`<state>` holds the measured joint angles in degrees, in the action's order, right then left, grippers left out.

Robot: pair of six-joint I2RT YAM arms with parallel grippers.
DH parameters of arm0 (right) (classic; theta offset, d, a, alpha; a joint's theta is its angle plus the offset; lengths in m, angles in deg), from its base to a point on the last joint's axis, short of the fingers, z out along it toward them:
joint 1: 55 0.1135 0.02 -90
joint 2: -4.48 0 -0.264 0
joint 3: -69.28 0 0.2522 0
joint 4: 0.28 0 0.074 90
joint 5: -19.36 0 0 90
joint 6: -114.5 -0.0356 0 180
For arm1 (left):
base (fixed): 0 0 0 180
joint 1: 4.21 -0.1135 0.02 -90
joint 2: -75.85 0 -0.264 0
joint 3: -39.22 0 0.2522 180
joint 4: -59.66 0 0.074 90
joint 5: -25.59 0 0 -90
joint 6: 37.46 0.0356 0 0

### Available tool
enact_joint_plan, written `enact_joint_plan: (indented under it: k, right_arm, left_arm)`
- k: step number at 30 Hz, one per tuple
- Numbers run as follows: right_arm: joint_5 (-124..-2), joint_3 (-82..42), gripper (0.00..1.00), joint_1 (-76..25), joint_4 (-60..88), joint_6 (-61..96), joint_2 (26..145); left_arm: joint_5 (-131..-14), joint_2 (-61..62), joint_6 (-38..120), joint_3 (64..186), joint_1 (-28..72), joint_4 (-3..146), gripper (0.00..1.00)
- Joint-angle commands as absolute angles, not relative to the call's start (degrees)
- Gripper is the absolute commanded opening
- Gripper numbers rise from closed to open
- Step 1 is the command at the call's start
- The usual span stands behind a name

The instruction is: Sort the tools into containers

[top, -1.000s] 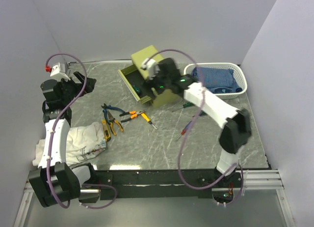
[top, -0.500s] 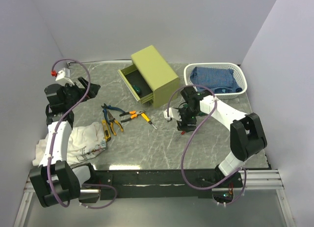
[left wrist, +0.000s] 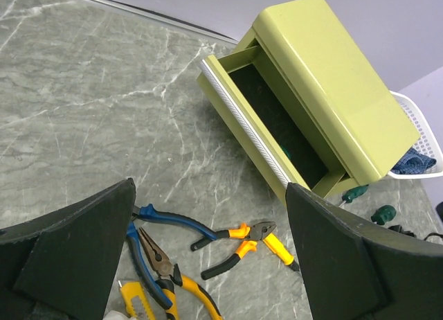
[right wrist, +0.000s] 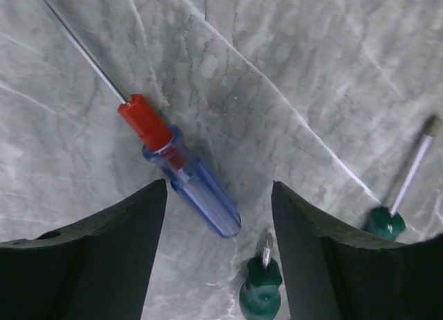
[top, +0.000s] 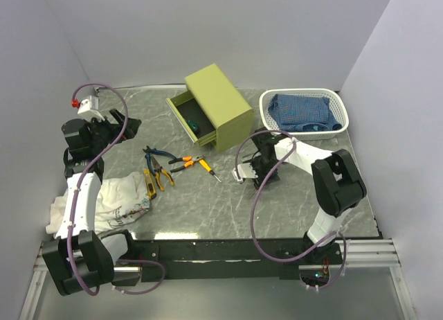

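Observation:
The olive cabinet [top: 220,98] [left wrist: 325,77] stands at the back with one drawer [top: 187,118] [left wrist: 277,126] pulled out and a green tool [top: 196,127] inside. Blue pliers [top: 158,154] [left wrist: 166,219], orange pliers [top: 181,162] [left wrist: 239,247], an orange screwdriver [top: 205,167] [left wrist: 280,249] and a yellow utility knife [top: 149,183] lie left of centre. My left gripper [top: 118,122] [left wrist: 210,195] hangs open high above them. My right gripper [top: 259,169] [right wrist: 219,188] is open, low over the table. The red-blue screwdriver [right wrist: 187,171] lies between its fingers, untouched, with a green screwdriver [right wrist: 261,292] beside it.
A white basket [top: 339,109] with a blue cloth stands at the back right. A crumpled white cloth [top: 118,199] lies front left, touching the utility knife. A second green screwdriver [right wrist: 384,221] lies behind my right gripper. Walls close in on three sides.
My right arm has swung from over the open drawer down to the table right of the cabinet, and its jaws have narrowed a little. The left arm barely shifted.

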<state>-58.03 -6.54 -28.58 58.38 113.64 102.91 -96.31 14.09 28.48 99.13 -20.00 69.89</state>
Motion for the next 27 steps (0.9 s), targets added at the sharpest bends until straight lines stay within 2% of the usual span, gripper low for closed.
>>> enact_joint_plan:
  k: [1,3,4,7,10,13,16,18,20,24,27]
  right_arm:
    - [-61.49,-6.53,0.65,-28.02,54.96,116.43,105.19]
    - [-61.67,-6.70,0.54,-28.02,55.31,116.70,105.64]
    - [-61.32,-7.05,0.39,-27.93,56.62,116.70,105.73]
    - [-57.11,-10.65,0.13,-26.53,61.00,115.38,104.15]
    - [-48.42,-18.46,0.00,-24.77,66.10,111.52,100.55]
    - [-39.02,-30.14,0.00,-21.96,70.15,103.63,100.01]
    - [-31.01,-41.92,0.00,-20.11,66.15,86.60,102.73]
    - [-29.16,-48.85,0.00,-19.67,61.32,68.69,106.14]
    - [-32.03,-51.52,0.00,-19.49,52.09,52.81,108.35]
    - [-41.52,-58.36,0.00,-17.91,44.34,40.78,115.91]
    - [-48.47,-65.12,0.00,-16.86,45.90,36.02,122.32]
  left_arm:
    - [-97.02,15.03,29.60,99.47,-20.46,69.38,0.96]
    - [-97.19,14.94,29.42,99.47,-20.64,68.85,0.96]
    - [-97.11,14.85,29.33,99.38,-20.64,68.67,0.97]
    - [-96.85,14.68,29.25,99.12,-20.82,68.32,0.97]
    - [-96.76,14.76,29.07,98.68,-20.73,68.15,0.97]
    - [-96.93,14.76,28.37,98.07,-20.91,67.18,0.97]
    - [-96.93,14.85,27.66,97.37,-20.91,66.21,0.96]
    - [-96.85,14.94,27.49,97.01,-20.99,65.68,0.96]
    - [-96.76,15.29,27.40,97.01,-20.99,65.77,0.97]
    - [-96.84,15.91,26.61,96.92,-21.08,65.68,0.96]
    - [-96.93,16.52,26.17,96.75,-21.17,65.77,0.97]
